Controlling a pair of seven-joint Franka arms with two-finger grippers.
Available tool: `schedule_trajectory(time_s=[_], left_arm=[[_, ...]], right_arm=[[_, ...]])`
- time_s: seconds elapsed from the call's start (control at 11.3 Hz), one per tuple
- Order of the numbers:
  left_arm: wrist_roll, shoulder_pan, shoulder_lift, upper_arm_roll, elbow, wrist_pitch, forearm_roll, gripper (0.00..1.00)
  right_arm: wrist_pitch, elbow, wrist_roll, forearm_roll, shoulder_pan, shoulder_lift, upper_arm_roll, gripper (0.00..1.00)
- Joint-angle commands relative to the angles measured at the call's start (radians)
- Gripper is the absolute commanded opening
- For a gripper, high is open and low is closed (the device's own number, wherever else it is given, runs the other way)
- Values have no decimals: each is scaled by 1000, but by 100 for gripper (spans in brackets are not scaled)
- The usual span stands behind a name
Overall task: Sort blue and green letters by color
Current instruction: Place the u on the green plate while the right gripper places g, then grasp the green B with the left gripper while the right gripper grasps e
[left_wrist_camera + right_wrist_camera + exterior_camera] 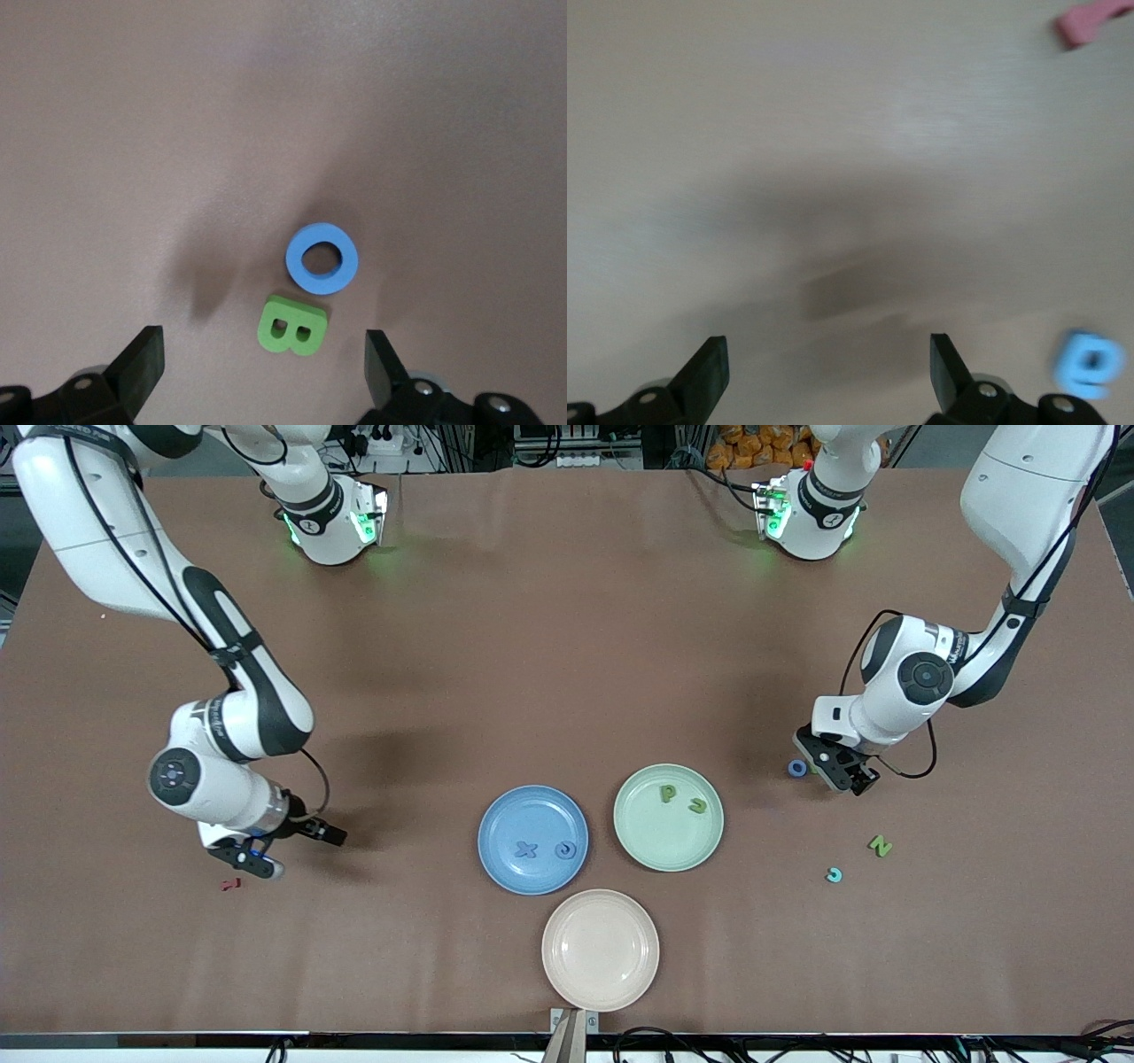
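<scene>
step: picking next letter | left gripper [264, 372] spread over green B [293, 326], blue O [322, 258] touching it just ahead | right gripper [829, 376] spread, low, blue e [1090, 364] beside one finger | next: descend on B, avoid nudging O

A: How do the plates sit on the counter [567, 646]?

B: Two lie side by side. The third plate [601, 950] is nearer the camera, between them.

A: And the letters?

B: The X [526, 849] and a curled letter [565, 850] lie in the right-arm-end plate [500, 815]. The P [667, 792] and a second letter [698, 806] lie in the left-arm-end plate [638, 841]. The O [322, 258] and B [292, 325] lie just beside each other under the left tool [842, 775]. The N [880, 846] and a small C [834, 875] lie nearer the camera. A lone letter [230, 884] lies by the right tool [288, 849].
</scene>
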State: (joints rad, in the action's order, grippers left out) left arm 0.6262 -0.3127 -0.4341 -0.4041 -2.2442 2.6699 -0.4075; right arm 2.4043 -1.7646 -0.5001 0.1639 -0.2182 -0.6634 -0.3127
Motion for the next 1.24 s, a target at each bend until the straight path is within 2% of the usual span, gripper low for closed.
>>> schedule_trajectory(time_s=[0.0, 0.18, 0.27, 0.35, 0.44, 0.53, 0.71, 1.15], left_arm=[[12, -8, 6, -10, -28, 19, -22, 100], [12, -8, -6, -9, -29, 22, -22, 100], [12, -6, -11, -9, -29, 28, -22, 100], [10, -2, -12, -9, -29, 31, -22, 71], [9, 1, -14, -5, -29, 31, -22, 37], [6, 1, -20, -5, -29, 33, -22, 28], [4, 3, -28, -2, -28, 36, -22, 0], [4, 3, -15, -1, -15, 27, -22, 0]], right_arm=[[4, -153, 118, 38, -105, 105, -8, 100], [4, -199, 115, 46, -157, 111, -8, 100], [-5, -200, 22, 46, -164, 111, -8, 100], [-16, -200, -33, 46, -171, 111, -8, 100], [-17, -199, -56, 46, -181, 111, -8, 100], [-23, -199, -101, 46, -190, 111, -9, 100], [-19, -199, -190, 46, -188, 111, -9, 100], [36, -200, -193, 46, -190, 96, -9, 100]])
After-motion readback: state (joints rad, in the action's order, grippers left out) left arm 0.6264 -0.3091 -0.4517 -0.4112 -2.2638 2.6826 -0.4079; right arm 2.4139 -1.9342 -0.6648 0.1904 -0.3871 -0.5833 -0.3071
